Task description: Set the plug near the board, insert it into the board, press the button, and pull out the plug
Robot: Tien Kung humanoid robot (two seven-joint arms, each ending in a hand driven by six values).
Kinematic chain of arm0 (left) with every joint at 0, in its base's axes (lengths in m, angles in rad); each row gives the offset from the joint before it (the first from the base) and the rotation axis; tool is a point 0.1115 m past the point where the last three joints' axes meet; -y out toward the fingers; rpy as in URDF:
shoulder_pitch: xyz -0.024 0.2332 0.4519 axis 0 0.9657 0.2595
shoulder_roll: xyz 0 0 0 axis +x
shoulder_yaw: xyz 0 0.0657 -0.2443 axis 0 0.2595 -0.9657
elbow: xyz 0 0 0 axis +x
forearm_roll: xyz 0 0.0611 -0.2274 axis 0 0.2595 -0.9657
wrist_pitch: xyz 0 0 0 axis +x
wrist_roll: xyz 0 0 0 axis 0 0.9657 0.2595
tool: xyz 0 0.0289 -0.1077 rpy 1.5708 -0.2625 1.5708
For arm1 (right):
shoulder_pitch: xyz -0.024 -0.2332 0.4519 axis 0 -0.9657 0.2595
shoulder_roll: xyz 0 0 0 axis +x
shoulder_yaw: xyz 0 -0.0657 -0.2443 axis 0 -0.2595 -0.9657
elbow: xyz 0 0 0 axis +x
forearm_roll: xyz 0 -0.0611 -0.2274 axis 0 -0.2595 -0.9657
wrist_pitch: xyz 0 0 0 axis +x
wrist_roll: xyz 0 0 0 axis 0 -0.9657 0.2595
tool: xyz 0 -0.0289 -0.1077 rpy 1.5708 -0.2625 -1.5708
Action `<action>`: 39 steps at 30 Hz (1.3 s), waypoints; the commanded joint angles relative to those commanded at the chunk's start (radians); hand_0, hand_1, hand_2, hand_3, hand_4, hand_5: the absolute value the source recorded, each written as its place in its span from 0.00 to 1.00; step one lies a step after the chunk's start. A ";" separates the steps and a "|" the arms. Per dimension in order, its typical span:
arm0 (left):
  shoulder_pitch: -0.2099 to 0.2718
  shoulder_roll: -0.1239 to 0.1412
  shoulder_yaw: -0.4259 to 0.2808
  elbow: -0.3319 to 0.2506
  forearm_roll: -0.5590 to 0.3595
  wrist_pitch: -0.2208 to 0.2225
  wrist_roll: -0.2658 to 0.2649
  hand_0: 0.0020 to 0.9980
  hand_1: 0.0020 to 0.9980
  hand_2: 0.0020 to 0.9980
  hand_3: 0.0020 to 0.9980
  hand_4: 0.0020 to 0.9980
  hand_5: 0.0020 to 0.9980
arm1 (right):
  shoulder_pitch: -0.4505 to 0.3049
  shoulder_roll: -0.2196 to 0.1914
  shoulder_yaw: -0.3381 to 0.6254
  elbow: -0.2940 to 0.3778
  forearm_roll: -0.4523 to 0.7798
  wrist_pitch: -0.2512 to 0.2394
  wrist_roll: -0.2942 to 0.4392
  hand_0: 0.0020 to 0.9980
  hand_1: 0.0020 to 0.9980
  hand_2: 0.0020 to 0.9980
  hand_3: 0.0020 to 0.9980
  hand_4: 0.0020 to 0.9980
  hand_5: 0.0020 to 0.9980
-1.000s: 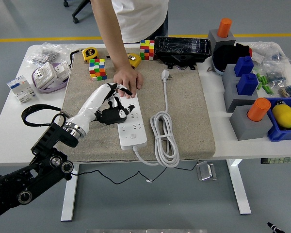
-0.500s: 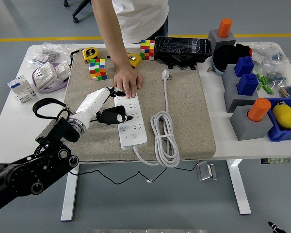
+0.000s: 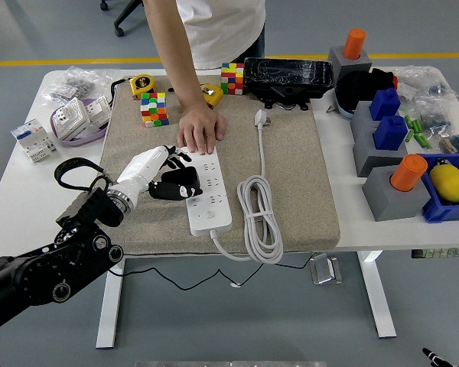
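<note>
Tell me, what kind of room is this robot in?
Probably a robot lab or test workshop. A white table stands on a plain grey floor with a yellow line across it, crowded with practice things: a power strip on a mat, puzzle cubes and tape measures.

You have a single head view, set high on the robot's side and looking forward and down over the white table (image 3: 15, 206). Its near edge runs low across the picture; the far edge and floor show at the top.
</note>
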 joint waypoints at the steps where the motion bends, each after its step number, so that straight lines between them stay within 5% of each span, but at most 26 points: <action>1: 0.000 0.000 0.003 0.001 0.002 0.001 0.000 0.52 0.53 0.54 0.57 0.94 0.25 | 0.000 0.000 -0.001 0.000 0.000 0.000 0.000 0.61 0.64 0.65 0.55 0.95 0.49; 5: -0.004 -0.004 0.014 0.007 -0.004 0.001 0.001 0.52 0.53 0.54 0.57 0.94 0.25 | -0.002 0.000 -0.004 -0.001 0.001 0.000 0.000 0.61 0.64 0.65 0.55 0.95 0.49; 6: -0.004 -0.005 0.016 0.010 -0.013 0.005 -0.005 0.38 0.44 0.49 0.54 0.81 0.11 | -0.002 0.000 -0.004 0.000 0.001 0.000 0.000 0.61 0.64 0.65 0.55 0.95 0.49; 11: -0.008 -0.007 0.032 0.017 -0.009 0.023 -0.018 0.38 0.44 0.49 0.54 0.81 0.11 | -0.001 -0.001 -0.005 0.001 0.001 0.000 0.001 0.61 0.64 0.65 0.55 0.95 0.49; 12: -0.009 -0.007 0.037 0.020 0.005 0.023 -0.015 0.37 0.42 0.46 0.54 0.72 0.03 | -0.001 -0.001 -0.005 0.001 0.001 0.000 0.001 0.61 0.64 0.65 0.55 0.95 0.49; 20: -0.004 -0.007 0.035 0.024 0.005 0.021 -0.025 0.37 0.41 0.45 0.53 0.71 0.01 | -0.005 -0.001 0.000 0.000 -0.002 0.000 0.001 0.61 0.64 0.65 0.55 0.95 0.49; 33: 0.007 0.000 -0.008 0.033 -0.095 0.077 -0.170 0.37 0.40 0.44 0.52 0.69 0.00 | -0.005 0.002 0.006 0.000 -0.003 0.000 0.001 0.61 0.64 0.65 0.55 0.95 0.49; 39: 0.016 0.013 -0.041 0.038 -0.069 0.079 -0.170 0.37 0.40 0.43 0.52 0.69 0.00 | -0.006 0.003 0.007 0.000 -0.004 0.000 0.000 0.61 0.64 0.65 0.55 0.95 0.49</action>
